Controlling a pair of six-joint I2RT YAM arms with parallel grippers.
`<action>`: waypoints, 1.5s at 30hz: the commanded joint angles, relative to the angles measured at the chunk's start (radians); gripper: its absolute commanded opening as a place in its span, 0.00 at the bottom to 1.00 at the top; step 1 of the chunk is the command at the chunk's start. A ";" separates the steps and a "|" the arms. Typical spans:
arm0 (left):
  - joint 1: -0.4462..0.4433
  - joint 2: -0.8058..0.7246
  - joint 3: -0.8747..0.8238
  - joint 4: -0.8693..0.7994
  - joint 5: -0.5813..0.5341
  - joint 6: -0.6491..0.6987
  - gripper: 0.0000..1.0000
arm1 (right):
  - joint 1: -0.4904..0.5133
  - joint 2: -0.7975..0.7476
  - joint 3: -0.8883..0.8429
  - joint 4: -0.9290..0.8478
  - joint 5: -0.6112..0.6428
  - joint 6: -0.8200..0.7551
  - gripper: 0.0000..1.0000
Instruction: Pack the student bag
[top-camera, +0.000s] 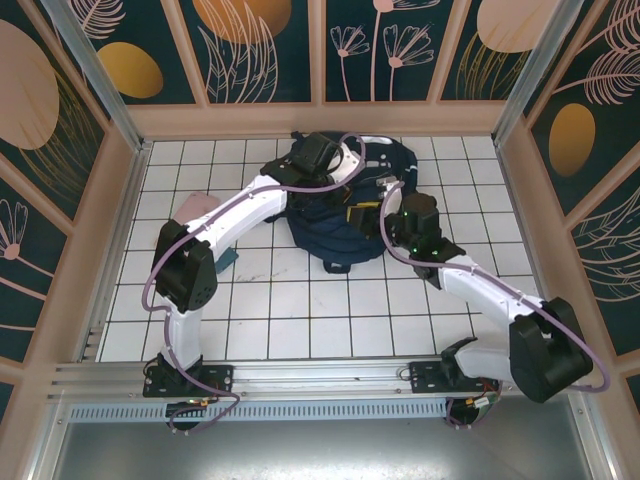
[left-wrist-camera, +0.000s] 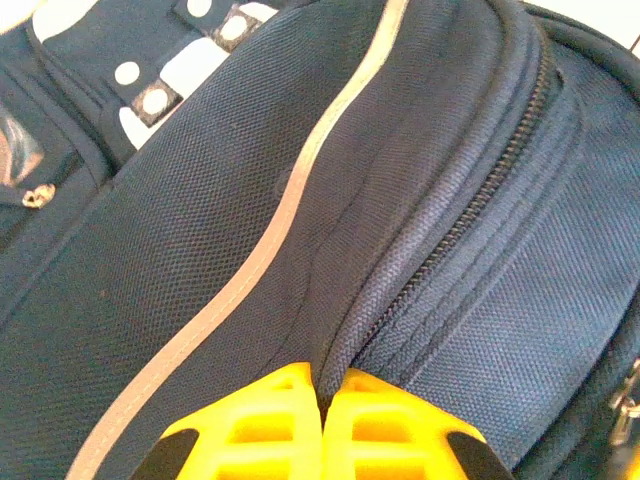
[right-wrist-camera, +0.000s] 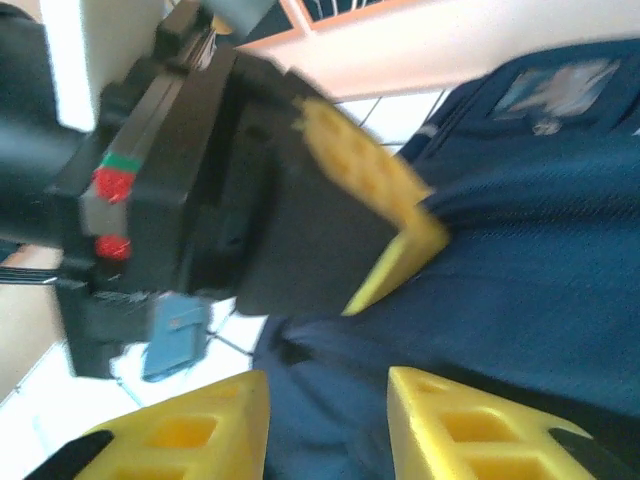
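The student bag (top-camera: 335, 232) lies at the far middle of the white-tiled worktop (top-camera: 300, 310). The left pincer (left-wrist-camera: 322, 390) is pressed together, pinching a ridge of the bag's navy fabric beside the zipper (left-wrist-camera: 500, 170). The right pincer (right-wrist-camera: 328, 405) hovers just beside it over the bag, its yellow fingers (right-wrist-camera: 190, 430) apart.

The student bag (left-wrist-camera: 450, 330) is dark blue with a pale stripe (left-wrist-camera: 300, 170) just past the yellow left claw (left-wrist-camera: 322, 382).
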 joint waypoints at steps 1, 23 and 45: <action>0.003 -0.094 -0.066 0.242 -0.031 -0.013 0.00 | -0.029 -0.096 -0.007 -0.109 -0.050 0.129 0.46; 0.001 -0.262 -0.353 0.411 0.023 0.006 0.00 | -0.256 0.029 0.067 -0.060 -0.272 0.598 0.69; 0.003 -0.332 -0.436 0.448 -0.020 -0.228 0.36 | -0.201 0.173 0.086 0.225 -0.363 0.798 0.40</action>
